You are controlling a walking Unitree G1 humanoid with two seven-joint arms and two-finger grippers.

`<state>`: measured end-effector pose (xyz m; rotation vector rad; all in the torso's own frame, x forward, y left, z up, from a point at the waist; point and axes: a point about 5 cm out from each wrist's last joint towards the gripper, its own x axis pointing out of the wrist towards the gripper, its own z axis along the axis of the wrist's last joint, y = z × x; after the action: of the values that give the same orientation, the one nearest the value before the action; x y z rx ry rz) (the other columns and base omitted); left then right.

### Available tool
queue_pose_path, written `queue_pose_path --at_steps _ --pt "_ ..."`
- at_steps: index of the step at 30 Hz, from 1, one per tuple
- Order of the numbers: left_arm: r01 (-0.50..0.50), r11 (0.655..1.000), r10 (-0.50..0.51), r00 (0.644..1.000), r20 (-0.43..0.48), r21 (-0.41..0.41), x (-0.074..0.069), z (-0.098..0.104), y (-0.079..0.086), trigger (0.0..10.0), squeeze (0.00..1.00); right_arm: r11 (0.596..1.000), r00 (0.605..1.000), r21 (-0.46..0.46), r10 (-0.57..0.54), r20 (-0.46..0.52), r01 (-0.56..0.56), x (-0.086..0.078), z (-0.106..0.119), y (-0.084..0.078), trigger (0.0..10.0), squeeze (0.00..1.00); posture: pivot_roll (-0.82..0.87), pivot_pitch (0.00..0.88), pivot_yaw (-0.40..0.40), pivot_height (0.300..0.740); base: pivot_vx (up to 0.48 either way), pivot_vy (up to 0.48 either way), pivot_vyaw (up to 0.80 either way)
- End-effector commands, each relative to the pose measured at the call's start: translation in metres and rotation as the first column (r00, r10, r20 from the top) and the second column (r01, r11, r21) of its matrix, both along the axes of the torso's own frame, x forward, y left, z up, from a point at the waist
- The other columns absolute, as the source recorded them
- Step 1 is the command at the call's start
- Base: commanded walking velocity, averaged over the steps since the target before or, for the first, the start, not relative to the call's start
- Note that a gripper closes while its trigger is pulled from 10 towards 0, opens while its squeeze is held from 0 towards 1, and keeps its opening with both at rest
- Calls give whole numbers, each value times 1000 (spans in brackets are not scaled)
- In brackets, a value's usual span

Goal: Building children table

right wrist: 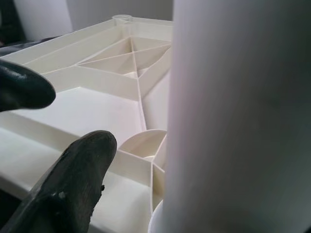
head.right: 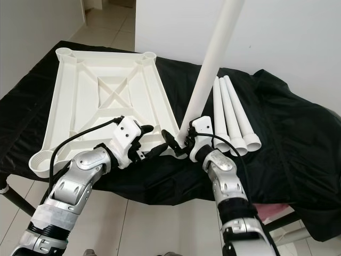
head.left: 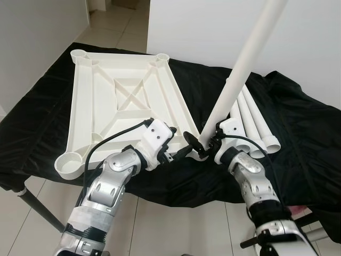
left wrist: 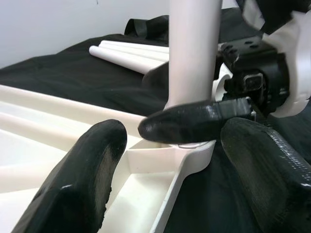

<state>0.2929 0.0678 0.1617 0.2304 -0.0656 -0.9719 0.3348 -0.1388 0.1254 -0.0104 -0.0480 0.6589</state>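
Observation:
The white tabletop (head.left: 96, 90) lies upside down on the black cloth, ribs facing up. My right gripper (head.left: 198, 148) is open around a long white table leg (head.left: 242, 64) that tilts up and to the right. The leg's lower end sits at the tabletop's near right corner socket (left wrist: 194, 155). My left gripper (head.left: 178, 153) is open just left of that corner, its fingers (left wrist: 92, 165) straddling the corner without gripping. In the right wrist view the leg (right wrist: 238, 116) looms beside one finger (right wrist: 73, 184), with the ribbed tabletop (right wrist: 97, 111) behind.
Three more white legs (head.left: 256, 120) lie side by side on the black cloth (head.left: 298, 122) to the right of the tabletop. A white wall stands behind. The cloth's front edge drops off just below my grippers, with tiled floor (head.left: 32, 234) underneath.

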Motion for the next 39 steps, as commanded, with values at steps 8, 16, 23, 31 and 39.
queue_pose_path --at_steps 8,16,23,31,39 --pt "-103 995 103 994 41 4 8 5 8 10000 0 999 999 -31 13 -35 -14 6 -8 -12 1373 0 115 0 -112 740 0 0 0" --pt "-100 995 99 994 48 8 11 7 7 10000 0 1000 999 7 -21 -44 21 10 -11 -17 0 0 114 0 -101 740 0 0 0" --pt "-97 995 97 994 48 7 10 7 8 10000 0 997 996 37 -66 -53 68 13 -11 -19 10000 0 107 0 -97 740 0 0 0" --pt "-98 995 98 995 34 4 8 4 8 10000 0 969 967 43 -239 -91 244 15 -14 -13 10000 0 92 0 -94 740 0 0 0" --pt "-97 995 97 995 26 0 7 2 7 10000 0 910 909 58 -401 -113 409 11 -19 -5 10000 0 71 0 -98 740 0 0 0"
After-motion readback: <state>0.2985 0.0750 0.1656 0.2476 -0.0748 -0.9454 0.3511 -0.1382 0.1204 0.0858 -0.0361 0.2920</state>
